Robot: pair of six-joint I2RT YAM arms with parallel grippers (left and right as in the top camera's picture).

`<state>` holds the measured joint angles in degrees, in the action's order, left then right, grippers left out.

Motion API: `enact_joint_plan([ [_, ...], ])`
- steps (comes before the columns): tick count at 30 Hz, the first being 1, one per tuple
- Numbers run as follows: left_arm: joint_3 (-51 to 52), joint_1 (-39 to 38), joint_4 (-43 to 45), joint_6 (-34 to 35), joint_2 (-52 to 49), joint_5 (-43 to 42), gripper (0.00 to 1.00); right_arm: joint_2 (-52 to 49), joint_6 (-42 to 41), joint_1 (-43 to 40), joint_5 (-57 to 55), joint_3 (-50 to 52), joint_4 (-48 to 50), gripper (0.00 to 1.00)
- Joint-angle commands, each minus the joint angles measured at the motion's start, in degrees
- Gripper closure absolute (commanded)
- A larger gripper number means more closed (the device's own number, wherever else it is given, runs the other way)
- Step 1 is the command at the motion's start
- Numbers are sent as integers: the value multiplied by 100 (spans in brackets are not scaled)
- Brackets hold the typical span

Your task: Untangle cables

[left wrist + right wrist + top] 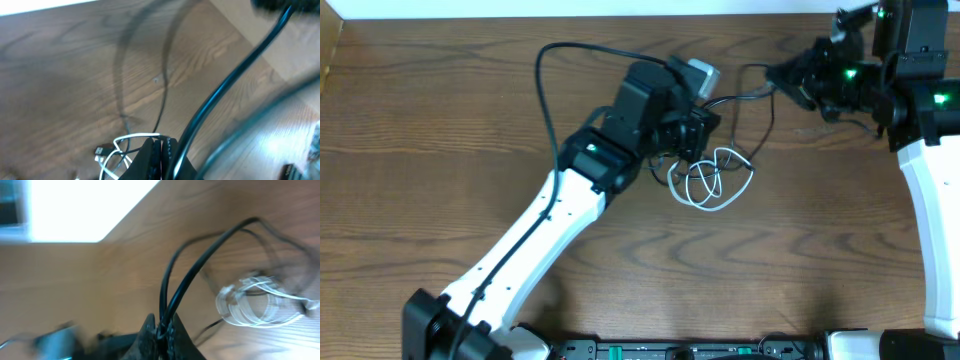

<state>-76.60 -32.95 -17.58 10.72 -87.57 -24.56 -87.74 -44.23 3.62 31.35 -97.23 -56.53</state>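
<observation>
Left end effector (698,128) sits at the middle of the wooden counter (440,150), right over the knot. In its wrist view the fingers (159,152) are pressed together, and a black cable (225,85) rises from between them toward the upper right. The white cable (703,180) lies in loose loops on the counter just beside and below this end effector, with a small plug end (102,149) resting flat near the fingers. The right end effector (782,76) hangs near the far edge, its fingers (150,335) pinched on black cable strands that arc away toward the white coil. Whether both hold the same black cord cannot be told.
</observation>
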Motion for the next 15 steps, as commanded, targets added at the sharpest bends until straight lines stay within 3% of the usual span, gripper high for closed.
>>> enact_joint_plan([
  [1, -44, 455, -293, 824, 603, 168, 92, -2, 761, -179, -1958, -92, -361, 99],
  [5, -44, 909, -649, 1110, 1056, 166, 92, -2, 874, -192, -3263, -90, -892, 99],
  [10, -44, 1182, -813, 1158, 1373, 168, 93, -2, 1331, -192, -3335, -90, -1010, 98],
  [11, -44, 1185, -811, 1207, 1390, 168, 92, -2, 1432, -190, -3305, -90, -1016, 96],
  [15, -44, 1182, -807, 1482, 1368, -76, 93, -2, 2188, -131, -2728, -90, -1036, 70],
])
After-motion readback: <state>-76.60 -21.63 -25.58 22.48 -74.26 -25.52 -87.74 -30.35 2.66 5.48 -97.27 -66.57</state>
